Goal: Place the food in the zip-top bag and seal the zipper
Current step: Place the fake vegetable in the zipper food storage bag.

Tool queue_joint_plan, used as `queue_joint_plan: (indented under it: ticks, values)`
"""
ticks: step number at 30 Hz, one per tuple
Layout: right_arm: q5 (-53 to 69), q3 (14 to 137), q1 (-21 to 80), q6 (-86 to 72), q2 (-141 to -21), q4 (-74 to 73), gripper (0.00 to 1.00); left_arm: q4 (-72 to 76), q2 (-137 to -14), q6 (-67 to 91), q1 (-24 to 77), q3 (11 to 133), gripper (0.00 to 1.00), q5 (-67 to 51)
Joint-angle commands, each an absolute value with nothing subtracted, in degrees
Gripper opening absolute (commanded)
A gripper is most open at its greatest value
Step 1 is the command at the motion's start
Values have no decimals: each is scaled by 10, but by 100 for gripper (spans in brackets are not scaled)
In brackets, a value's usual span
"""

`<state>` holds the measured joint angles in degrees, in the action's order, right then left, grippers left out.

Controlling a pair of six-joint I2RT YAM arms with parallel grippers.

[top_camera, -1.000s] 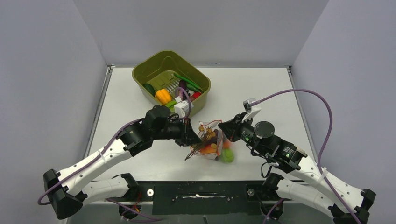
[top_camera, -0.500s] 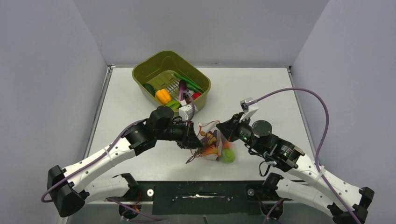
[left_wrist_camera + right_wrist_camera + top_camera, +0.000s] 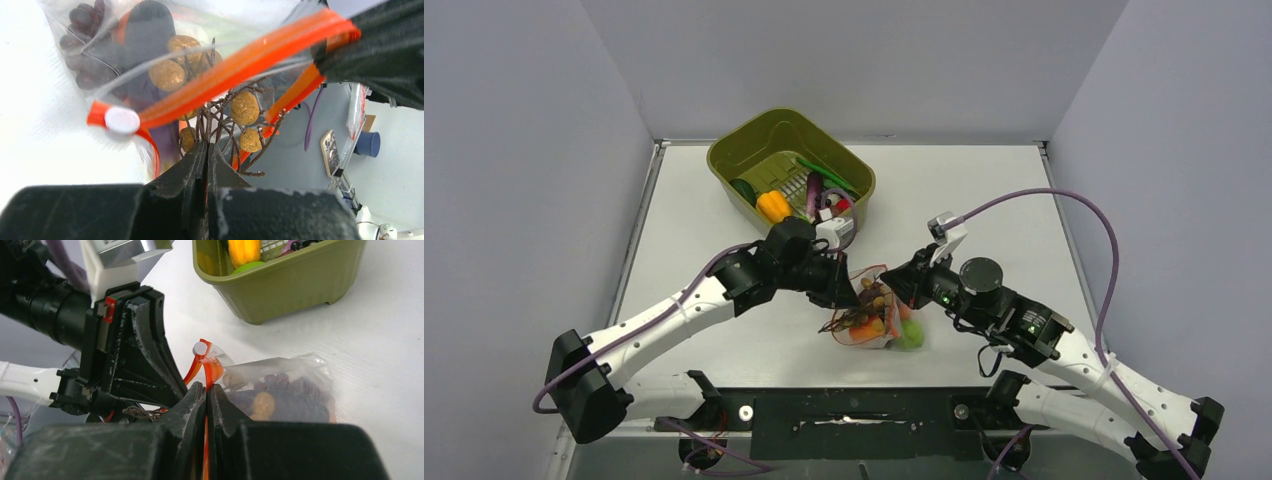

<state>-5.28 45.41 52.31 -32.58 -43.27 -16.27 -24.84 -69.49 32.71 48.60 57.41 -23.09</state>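
Top external view, I see zip-top bag (image 3: pixel 874 322) holding food (image 3: pixel 911 336) on table (image 3: pixel 984 190) between my arms, right gripper (image 3: pixel 205 386) clenched on zipper (image 3: pixel 212 371), left gripper (image 3: pixel 206 145) clenched at bag's mouth, what it pinches I cannot tell.

Top view: zip-top bag (image 3: pixel 876 325) contents too small to sort; left wrist camera (image 3: pixel 829 230) hides part of the tub (image 3: pixel 742 140). Left wrist view: zipper (image 3: pixel 240 65) far end is behind the right gripper (image 3: pixel 332 55), bag top cut off. Can't tell what the left fingers (image 3: pixel 185 170) pinch.
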Motion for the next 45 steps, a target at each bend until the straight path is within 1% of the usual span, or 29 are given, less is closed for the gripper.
queue_joint_plan:
  ticks: [1, 10, 15, 21, 24, 30, 36, 37, 40, 42, 45]
  values:
    - [-37, 486, 532, -300, -448, -119, 0, -265, -710, 321, 481, 626, 0, -215]
    - [-103, 493, 533, -298, -417, -165, 0, -315, -681, 318, 467, 618, 0, -198]
    - [-103, 487, 533, -303, -421, -157, 0, -305, -680, 334, 464, 609, 0, -190]
    - [-87, 494, 539, -311, -442, -130, 0, -316, -699, 337, 463, 627, 0, -192]
    - [-87, 496, 554, -318, -462, -111, 0, -313, -712, 348, 463, 639, 0, -189]
    - [-120, 511, 618, -313, -516, -95, 0, -304, -726, 388, 465, 654, 0, -159]
    - [-145, 523, 632, -301, -524, -109, 0, -314, -739, 393, 463, 666, 0, -149]
    - [-149, 522, 631, -300, -522, -110, 0, -310, -737, 397, 463, 666, 1, -145]
    - [-174, 522, 631, -306, -513, -121, 0, -280, -719, 409, 461, 658, 20, -143]
    - [-189, 520, 632, -318, -501, -126, 0, -260, -699, 411, 455, 652, 31, -141]
    - [-211, 512, 631, -335, -475, -123, 0, -236, -661, 407, 438, 639, 41, -136]
